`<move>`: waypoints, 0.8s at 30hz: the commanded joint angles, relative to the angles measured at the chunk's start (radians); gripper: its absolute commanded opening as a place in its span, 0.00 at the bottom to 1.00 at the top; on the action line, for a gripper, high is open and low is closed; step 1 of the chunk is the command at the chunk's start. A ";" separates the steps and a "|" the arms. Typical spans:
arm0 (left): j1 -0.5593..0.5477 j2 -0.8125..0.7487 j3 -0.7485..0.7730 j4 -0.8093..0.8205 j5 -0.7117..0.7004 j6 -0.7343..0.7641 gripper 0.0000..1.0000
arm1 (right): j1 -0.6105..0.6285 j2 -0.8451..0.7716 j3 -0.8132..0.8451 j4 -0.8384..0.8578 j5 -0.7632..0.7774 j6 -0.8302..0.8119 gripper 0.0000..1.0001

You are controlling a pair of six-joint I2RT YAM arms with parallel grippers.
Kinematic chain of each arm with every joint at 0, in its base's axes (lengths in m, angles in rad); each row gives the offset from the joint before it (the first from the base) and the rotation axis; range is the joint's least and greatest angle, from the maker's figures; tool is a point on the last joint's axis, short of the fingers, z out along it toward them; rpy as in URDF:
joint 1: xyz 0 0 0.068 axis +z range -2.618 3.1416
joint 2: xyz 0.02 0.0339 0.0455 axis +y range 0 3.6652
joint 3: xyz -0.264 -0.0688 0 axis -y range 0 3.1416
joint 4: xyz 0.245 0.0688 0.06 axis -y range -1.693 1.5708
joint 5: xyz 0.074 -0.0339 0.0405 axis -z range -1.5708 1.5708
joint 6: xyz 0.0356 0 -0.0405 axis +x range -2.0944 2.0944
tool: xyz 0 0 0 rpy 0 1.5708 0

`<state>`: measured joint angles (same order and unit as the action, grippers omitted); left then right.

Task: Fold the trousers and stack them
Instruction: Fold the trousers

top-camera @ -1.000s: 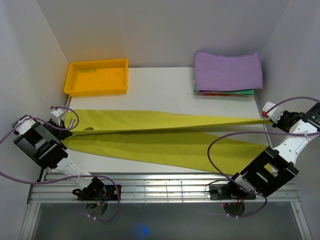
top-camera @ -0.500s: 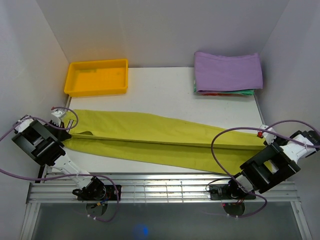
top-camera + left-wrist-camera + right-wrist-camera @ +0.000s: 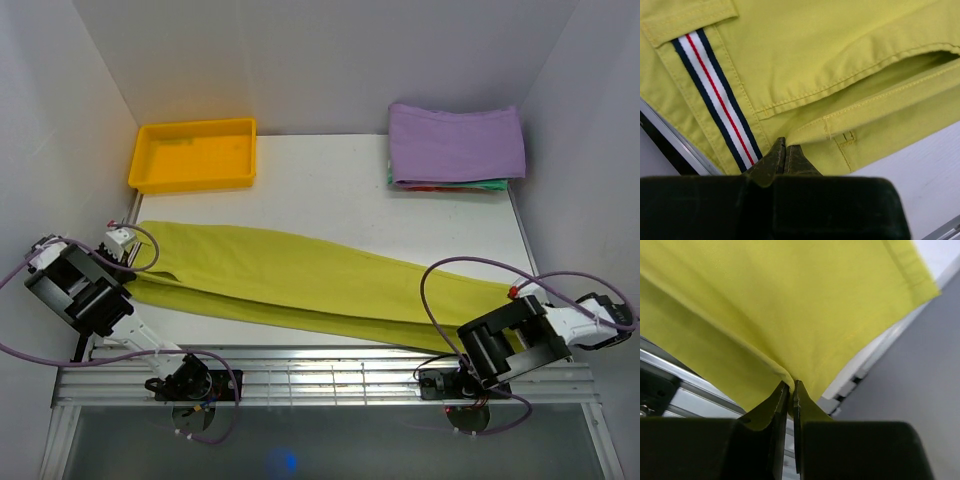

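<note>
a: item under inspection, and where is it?

b: trousers [image 3: 320, 282], yellow-green, laid out long across the near half of the table [image 3: 330, 190]. they slant from the left edge, waist end, down to the near right corner, hem end. one leg lies over the other, and the under layer shows along the near side.

a: left gripper?

b: left gripper [image 3: 785, 150] sits at the waist end, by the table's left edge. its fingers are pressed together on a pinch of cloth at a seam. the pinch is just beside the trim [image 3: 715, 95], a white band with dark and red lines. a pocket [image 3: 880, 70] gapes to the right of the pinch in the wrist view.

a: right gripper?

b: right gripper [image 3: 791, 389] sits at the hem end, at the near right corner. its fingers are clamped on a fold of the cloth. the cloth there reaches out over the metal rail [image 3: 670, 370] at the table's near edge.

a: other items on the table?

b: tray [image 3: 192, 155], yellow, in the far left corner, near the waist end but not touching it. purple cloth [image 3: 455, 140], folded, in the far right corner on top of a small pile, well apart from the trousers.
</note>
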<state>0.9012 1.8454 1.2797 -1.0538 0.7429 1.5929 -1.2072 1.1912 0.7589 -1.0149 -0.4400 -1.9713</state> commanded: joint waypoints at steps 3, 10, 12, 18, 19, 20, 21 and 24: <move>0.041 0.000 -0.069 0.238 -0.158 0.049 0.00 | -0.041 -0.059 -0.226 0.280 0.148 -0.718 0.08; 0.036 0.052 -0.088 0.310 -0.206 -0.011 0.01 | -0.040 -0.070 -0.336 0.401 0.178 -0.745 0.22; 0.036 0.035 -0.088 0.273 -0.185 -0.002 0.26 | -0.040 -0.070 -0.275 0.342 0.159 -0.710 0.43; 0.038 -0.081 -0.034 0.008 -0.044 0.143 0.57 | -0.037 0.024 0.017 0.138 0.038 -0.578 0.91; 0.038 -0.093 -0.019 -0.035 -0.028 0.160 0.66 | -0.037 0.053 0.099 0.083 0.034 -0.563 0.92; 0.038 -0.106 -0.004 -0.110 -0.013 0.188 0.68 | -0.038 0.070 0.141 0.056 0.012 -0.546 0.93; 0.038 -0.116 0.027 -0.148 -0.002 0.206 0.70 | -0.038 0.088 0.181 0.029 0.007 -0.500 0.93; 0.038 -0.155 0.056 -0.242 0.027 0.246 0.75 | -0.032 0.175 0.318 -0.095 0.003 -0.447 0.95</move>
<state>0.9333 1.7859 1.2808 -1.1461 0.6827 1.7481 -1.2438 1.3117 0.9775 -0.9524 -0.3882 -1.9766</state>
